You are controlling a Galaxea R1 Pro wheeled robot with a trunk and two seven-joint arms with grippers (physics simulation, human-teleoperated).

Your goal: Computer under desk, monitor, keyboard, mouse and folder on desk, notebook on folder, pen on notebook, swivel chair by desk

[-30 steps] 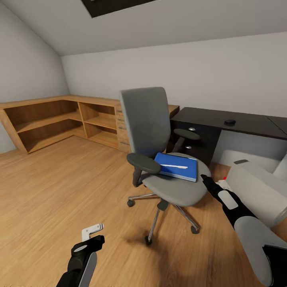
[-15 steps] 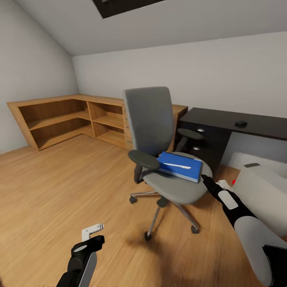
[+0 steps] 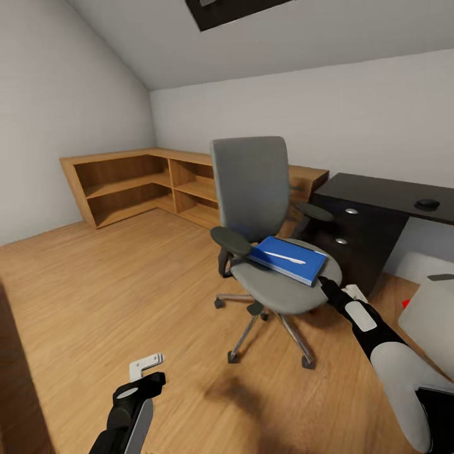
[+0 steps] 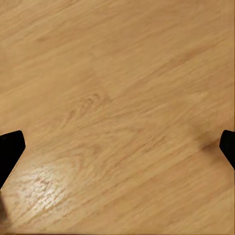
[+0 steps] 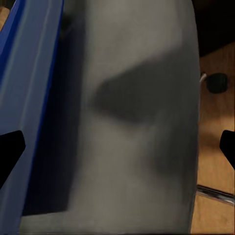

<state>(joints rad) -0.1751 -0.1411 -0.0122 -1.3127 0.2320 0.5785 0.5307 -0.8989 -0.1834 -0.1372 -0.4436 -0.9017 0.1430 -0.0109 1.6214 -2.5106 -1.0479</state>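
The swivel chair [image 3: 251, 186] stands mid-floor, its grey seat [image 5: 142, 122] facing me. On the seat lies the blue folder [image 3: 289, 260] [image 5: 29, 98], and the white pen [image 3: 283, 257] rests on top of it. My right gripper [image 3: 325, 283] [image 5: 117, 147] is open at the seat's front edge, just beside the folder, holding nothing. Low over bare floor, my left gripper [image 3: 150, 373] [image 4: 117, 147] is open too. The black desk [image 3: 378, 188] stands at the right with the mouse [image 3: 427, 203] on it. The light grey computer [image 3: 435, 318] lies below it. Monitor, keyboard and notebook are out of view.
Wooden corner shelves [image 3: 145, 183] line the back wall to the left of the chair. The desk's black drawer unit [image 3: 353, 246] stands close behind the seat. A dark brown edge [image 3: 16, 378] rises at the lower left. Open wooden floor [image 3: 126, 284] lies on the left.
The whole picture has shifted, so the camera moved: shelves, chair and desk sit further right. Both arms keep their pose, and the right gripper stays at the seat's edge.
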